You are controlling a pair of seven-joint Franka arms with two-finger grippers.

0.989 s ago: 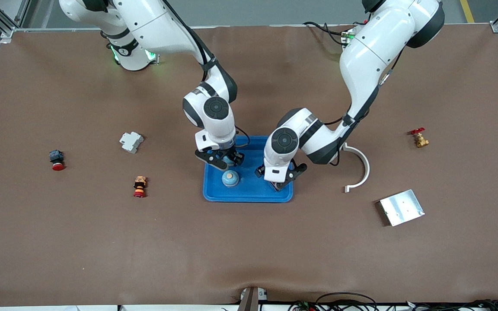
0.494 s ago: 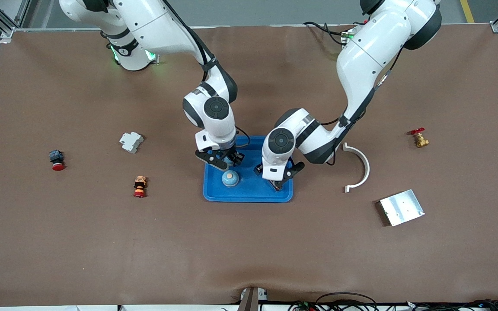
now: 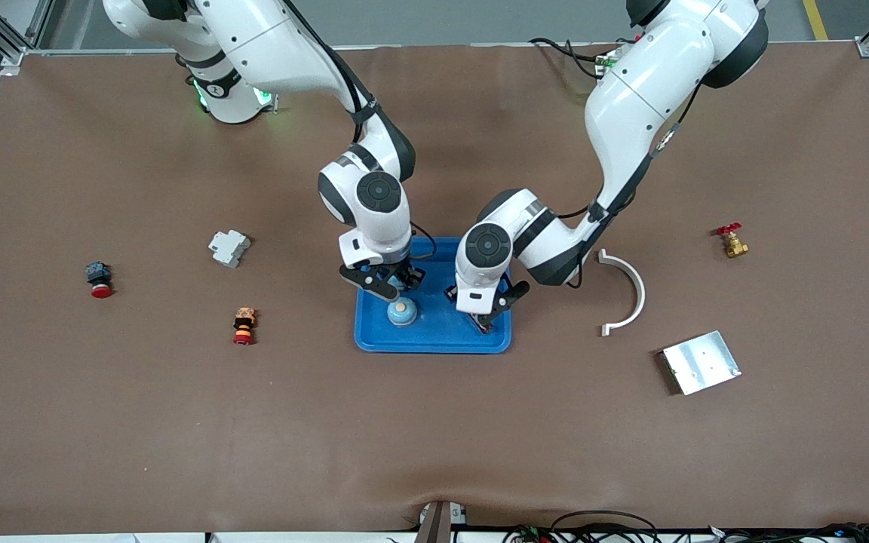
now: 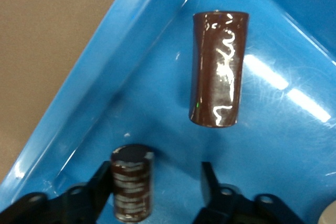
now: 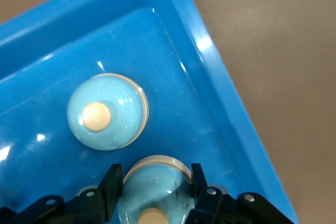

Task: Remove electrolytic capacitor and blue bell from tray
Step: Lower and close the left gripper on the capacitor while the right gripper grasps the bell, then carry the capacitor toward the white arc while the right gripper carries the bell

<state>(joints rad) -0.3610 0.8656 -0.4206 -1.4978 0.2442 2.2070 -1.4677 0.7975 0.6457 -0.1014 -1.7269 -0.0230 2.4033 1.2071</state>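
Since a second back: left hand [image 3: 482, 323] drawn a little inward over the tray with its fingers narrowing; right hand [image 3: 389, 290] closed on the bell it holds.

1. Tray [image 3: 434, 343], bright blue, mid-desk. Both hands work inside it.
2. Loose blue bell [image 3: 401, 311], tan button up, sitting in the tray toward the right arm's end, just beside the right hand.
3. Left hand, low in the tray at the left arm's end. Fingers part-open and astride the small electrolytic capacitor [image 4: 132, 182]: one finger [image 4: 102, 182] against its side, the other finger clearly apart from it, so no grip yet. Capacitor appears to lie on its side, so the closing line crosses its width.
4. Large capacitor [image 4: 218, 69], lying flat on the tray floor, apart from the left hand, long axis pointing away from it.
5. Right hand, clamped on the held blue bell [image 5: 156, 187], a finger on each flank. Whether that bell has left the floor, cannot tell.

Wrist views best reveal both capacitors and the second bell; the front view mostly hides them under the hands.
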